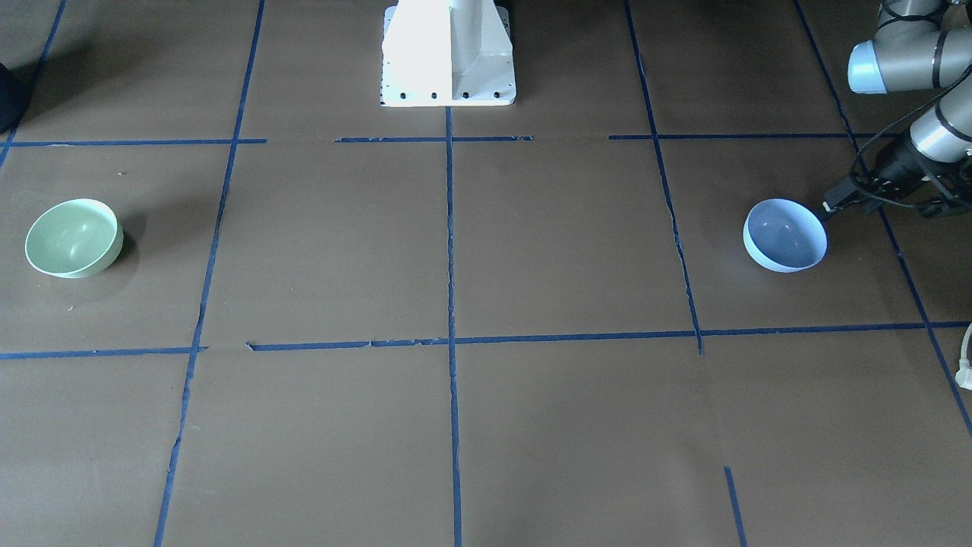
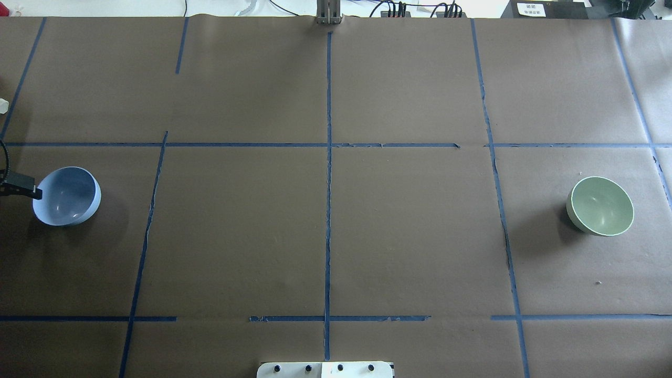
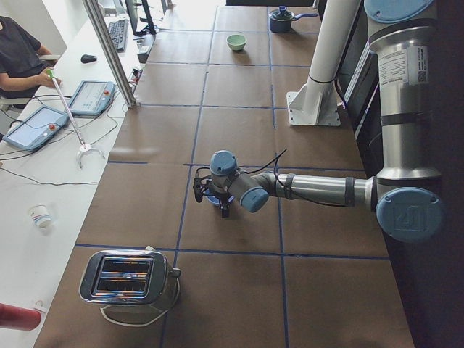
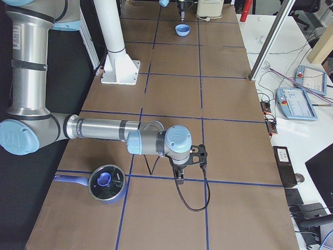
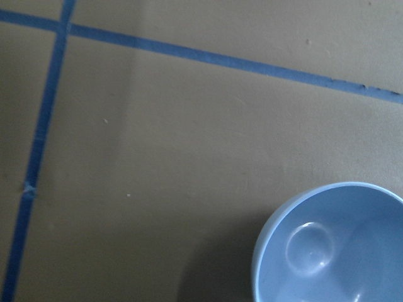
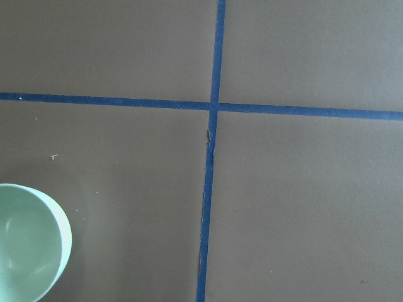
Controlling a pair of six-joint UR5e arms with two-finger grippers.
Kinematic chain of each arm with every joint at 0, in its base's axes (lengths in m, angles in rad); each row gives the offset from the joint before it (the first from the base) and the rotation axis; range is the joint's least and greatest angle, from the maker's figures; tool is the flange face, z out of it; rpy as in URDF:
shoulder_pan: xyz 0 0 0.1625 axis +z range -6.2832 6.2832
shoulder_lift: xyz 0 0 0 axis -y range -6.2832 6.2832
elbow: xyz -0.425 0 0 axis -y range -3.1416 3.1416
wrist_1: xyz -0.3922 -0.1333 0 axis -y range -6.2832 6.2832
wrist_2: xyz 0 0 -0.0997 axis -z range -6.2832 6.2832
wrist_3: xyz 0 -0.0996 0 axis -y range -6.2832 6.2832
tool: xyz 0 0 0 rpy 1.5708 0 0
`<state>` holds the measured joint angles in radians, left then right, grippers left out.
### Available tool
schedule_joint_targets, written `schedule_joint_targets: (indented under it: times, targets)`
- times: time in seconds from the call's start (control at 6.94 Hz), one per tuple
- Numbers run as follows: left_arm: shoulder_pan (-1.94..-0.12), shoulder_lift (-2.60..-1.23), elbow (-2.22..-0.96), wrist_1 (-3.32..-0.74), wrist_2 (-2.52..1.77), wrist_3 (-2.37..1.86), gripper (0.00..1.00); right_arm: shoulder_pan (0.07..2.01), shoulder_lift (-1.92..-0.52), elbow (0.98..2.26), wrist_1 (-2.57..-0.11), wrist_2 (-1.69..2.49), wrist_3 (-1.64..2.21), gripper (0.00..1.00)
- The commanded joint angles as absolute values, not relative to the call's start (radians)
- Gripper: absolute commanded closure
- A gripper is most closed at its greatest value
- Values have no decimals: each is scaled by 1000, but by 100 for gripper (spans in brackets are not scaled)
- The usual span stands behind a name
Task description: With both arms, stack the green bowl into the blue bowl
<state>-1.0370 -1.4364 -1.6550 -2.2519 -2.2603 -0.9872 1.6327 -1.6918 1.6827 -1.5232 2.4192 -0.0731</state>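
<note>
The blue bowl (image 1: 784, 235) stands upright at my left end of the table, also in the overhead view (image 2: 67, 196) and the left wrist view (image 5: 334, 245). My left gripper (image 1: 881, 199) hovers at its outer rim, apparently open; one finger (image 2: 23, 186) nearly touches the rim. The green bowl (image 1: 74, 238) stands upright at the far opposite end, also seen from overhead (image 2: 600, 206) and in the right wrist view (image 6: 28, 245). My right gripper (image 4: 183, 172) shows only in the exterior right view, above the table by the green bowl; it is open.
The white pedestal base (image 1: 448, 53) stands at the middle of the robot's edge. A toaster (image 3: 127, 279) sits beyond the blue bowl. A lidded pot (image 4: 106, 182) sits beyond the green bowl. Blue tape lines grid the brown table. An operator (image 3: 18, 51) sits alongside.
</note>
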Motion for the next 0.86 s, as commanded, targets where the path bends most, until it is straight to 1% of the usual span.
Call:
schedule_joint_targets:
  times: [0.0,0.14,0.29,0.43,0.58,0.72]
  targets:
    - [-986,-1471,-1599,-2290,-2224,-1031,4,1632,-1692,1683,-1523,2419,-74,0]
    - [-986,-1477,-1591,-2289,-2226,-1031,19,1634,-1692,1681,-1523,2416,-74,0]
    - [-986,-1476,-1591,-2289,-2227,-1032,51,1632,-1692,1681,-1523,2416,-74,0]
    - [-985,-1476,-1589,-2289,-2230,-1031,79,1632,-1692,1681,-1523,2416,-74,0]
    - [-985,-1477,-1594,-2289,-2236,-1031,95,1632,-1692,1683,-1523,2416,-74,0]
    - [-986,-1479,-1623,-2281,-2243,-1034,100,1632,-1690,1683,-1523,2419,-74,0]
